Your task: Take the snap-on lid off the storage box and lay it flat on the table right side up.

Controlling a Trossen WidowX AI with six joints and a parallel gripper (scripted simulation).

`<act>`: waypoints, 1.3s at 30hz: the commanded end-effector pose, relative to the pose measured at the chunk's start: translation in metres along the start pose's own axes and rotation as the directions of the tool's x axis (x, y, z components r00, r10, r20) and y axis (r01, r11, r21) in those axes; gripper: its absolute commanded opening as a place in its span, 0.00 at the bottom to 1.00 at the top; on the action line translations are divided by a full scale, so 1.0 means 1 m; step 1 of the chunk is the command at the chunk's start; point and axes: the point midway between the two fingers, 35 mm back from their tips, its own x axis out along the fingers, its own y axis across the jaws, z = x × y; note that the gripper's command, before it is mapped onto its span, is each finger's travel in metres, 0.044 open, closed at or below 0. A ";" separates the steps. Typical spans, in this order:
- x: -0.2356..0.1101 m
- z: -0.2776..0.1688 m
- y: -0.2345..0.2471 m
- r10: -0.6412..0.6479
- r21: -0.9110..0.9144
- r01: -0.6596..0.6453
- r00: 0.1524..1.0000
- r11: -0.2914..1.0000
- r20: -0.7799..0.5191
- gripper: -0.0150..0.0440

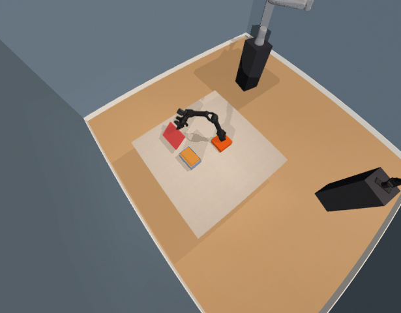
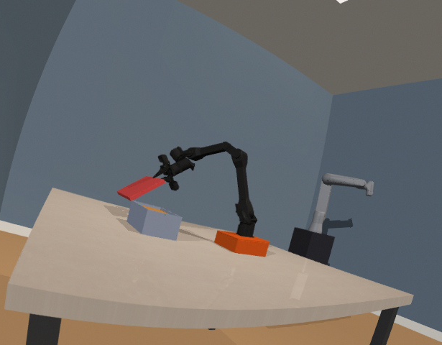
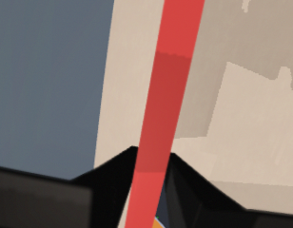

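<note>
My gripper [image 1: 177,126] [image 2: 160,177] [image 3: 151,156] is shut on one edge of the red lid [image 1: 173,135] [image 2: 140,187] [image 3: 167,81]. The lid hangs in the air, tilted a little, above and to the far side of the storage box. The grey-blue storage box [image 1: 190,157] [image 2: 154,221] stands open on the table, with orange inside showing. In the wrist view the lid shows edge-on as a red strip between the black fingers, with the table below.
The arm's orange base [image 1: 222,143] [image 2: 241,241] sits on the beige table [image 1: 227,182] [image 2: 139,282] right of the box. Two black pedestals [image 1: 253,63] [image 1: 356,190] stand on the floor; one carries a grey arm [image 2: 335,192].
</note>
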 end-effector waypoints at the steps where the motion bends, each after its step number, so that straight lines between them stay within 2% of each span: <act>1: 0.002 0.000 0.000 0.009 -0.009 -0.009 1.000 1.000 -0.003 0.25; 39: 0.021 0.000 -0.024 0.009 -0.009 -0.009 1.000 1.000 -0.003 0.25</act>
